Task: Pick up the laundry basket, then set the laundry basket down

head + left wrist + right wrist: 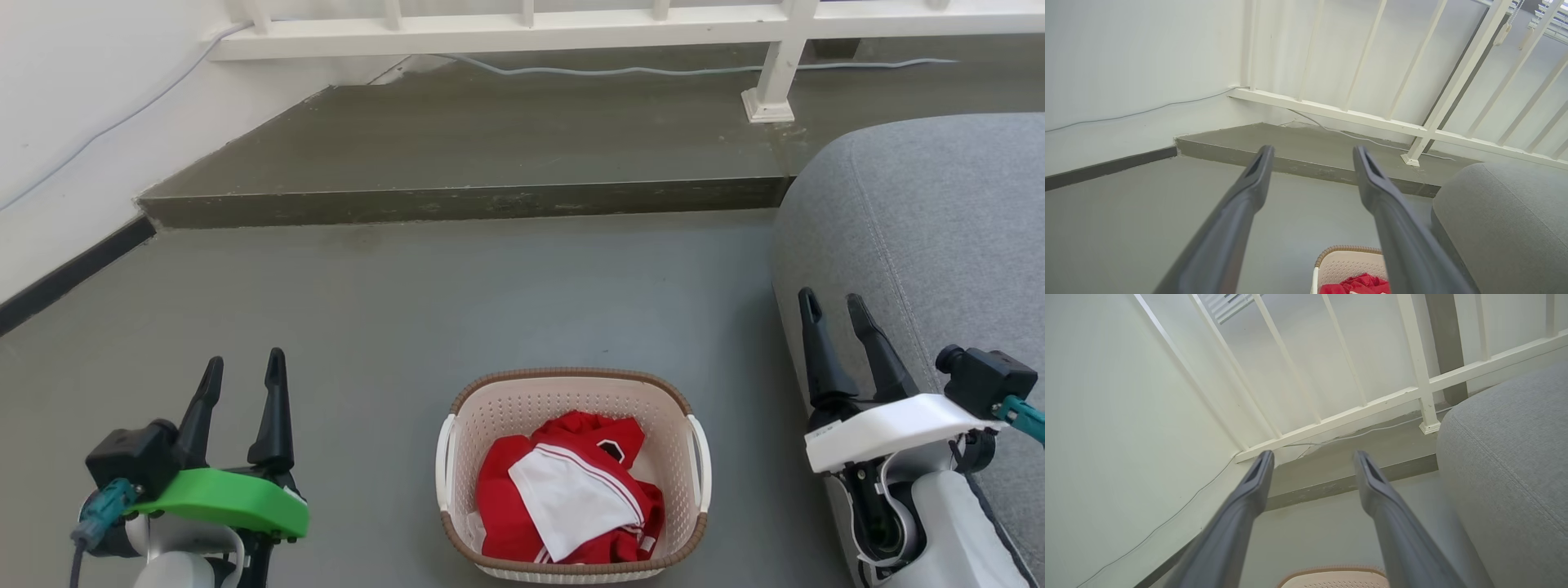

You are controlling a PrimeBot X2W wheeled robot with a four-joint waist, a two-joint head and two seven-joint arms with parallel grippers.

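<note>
Laundry basket: the cream perforated plastic laundry basket [522, 412], rounded-rectangular with a brown woven-look rim and white side handles, stands on the grey floor [367, 302] in the lower middle of the head view, between the two grippers and touching neither.
Contents: a crumpled red and white garment [571, 490] lies inside the basket; a small black patch on the red cloth is too small to read.
Left gripper: the left gripper [245, 359], on a green mount, hovers left of the basket with its two dark fingers spread apart and nothing between them.
Right gripper: the right gripper [831, 297], on a white mount, sits right of the basket, just in front of the grey fabric cushion [939, 220]; its fingers are parted and empty.
Background: a raised concrete step [490, 139] lies beyond the floor, under a white railing [506, 33].
</note>
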